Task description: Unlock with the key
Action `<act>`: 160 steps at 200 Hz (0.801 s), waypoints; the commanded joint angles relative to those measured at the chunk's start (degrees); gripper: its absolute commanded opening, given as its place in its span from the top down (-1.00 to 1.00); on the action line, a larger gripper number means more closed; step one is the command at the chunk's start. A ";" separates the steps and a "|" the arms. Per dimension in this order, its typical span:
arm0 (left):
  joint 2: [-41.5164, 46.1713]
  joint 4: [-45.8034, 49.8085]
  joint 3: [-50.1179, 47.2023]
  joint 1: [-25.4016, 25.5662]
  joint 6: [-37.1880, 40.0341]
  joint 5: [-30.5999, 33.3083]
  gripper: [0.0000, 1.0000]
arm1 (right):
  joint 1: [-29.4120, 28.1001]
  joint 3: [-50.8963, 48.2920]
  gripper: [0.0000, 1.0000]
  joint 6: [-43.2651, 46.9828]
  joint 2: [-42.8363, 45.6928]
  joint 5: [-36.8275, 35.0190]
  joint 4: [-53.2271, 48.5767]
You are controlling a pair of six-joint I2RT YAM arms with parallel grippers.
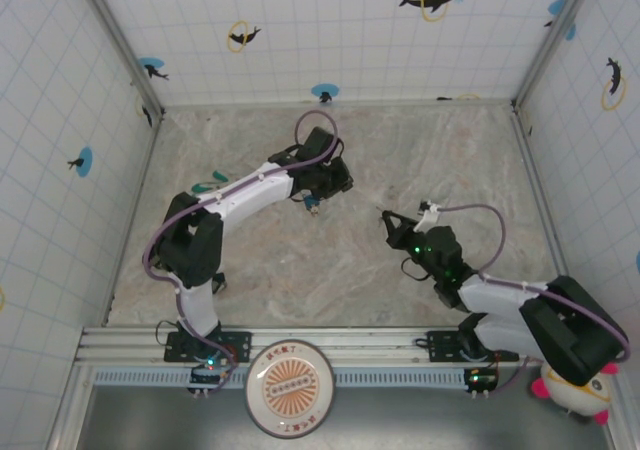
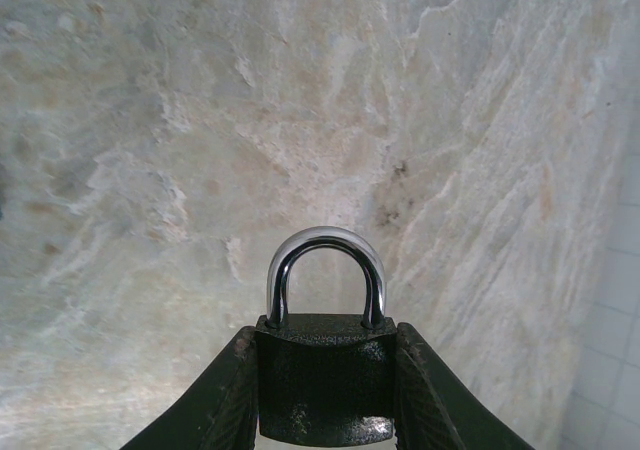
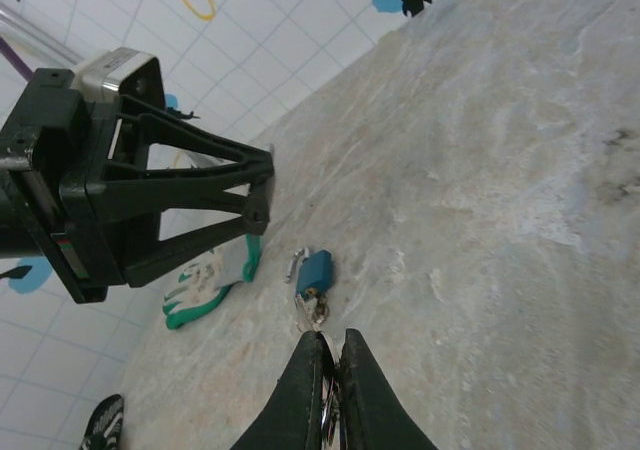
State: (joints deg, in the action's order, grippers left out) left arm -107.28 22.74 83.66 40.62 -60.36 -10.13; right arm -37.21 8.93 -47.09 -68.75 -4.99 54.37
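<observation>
My left gripper (image 2: 325, 335) is shut on a black padlock (image 2: 325, 385), its body clamped between both fingers and its closed silver shackle (image 2: 325, 260) pointing away from the camera. From above, that gripper (image 1: 318, 196) hangs over the middle of the table. My right gripper (image 3: 332, 352) is shut on a thin silver key (image 3: 329, 405), seen edge-on between the fingers. In the top view the right gripper (image 1: 389, 221) sits a short way right of the left one, aimed toward it. From the right wrist, the left gripper's fingers (image 3: 255, 185) show at upper left.
A blue padlock (image 3: 316, 269) with a bunch of keys (image 3: 312, 313) at its base lies on the marble table (image 1: 420, 160), just ahead of my right fingertips. A green and white glove (image 3: 212, 280) lies left of it. Tiled walls enclose the table.
</observation>
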 commanded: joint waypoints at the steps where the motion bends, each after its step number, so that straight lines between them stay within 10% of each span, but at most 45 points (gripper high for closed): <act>1: 2.83 -2.69 -0.68 -0.46 -6.17 -3.25 0.92 | -1.47 2.23 1.00 -0.52 -3.94 -4.19 12.75; 160: 5.24 -1.78 -5.87 -0.19 -17.06 -2.10 0.92 | -9.76 8.47 1.00 0.76 -23.90 -15.44 26.44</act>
State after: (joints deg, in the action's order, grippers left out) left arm -103.81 19.42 78.32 40.45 -73.89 -12.86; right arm -45.98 15.16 -46.48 -90.45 -17.85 78.19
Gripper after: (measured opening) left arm 0.340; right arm 0.083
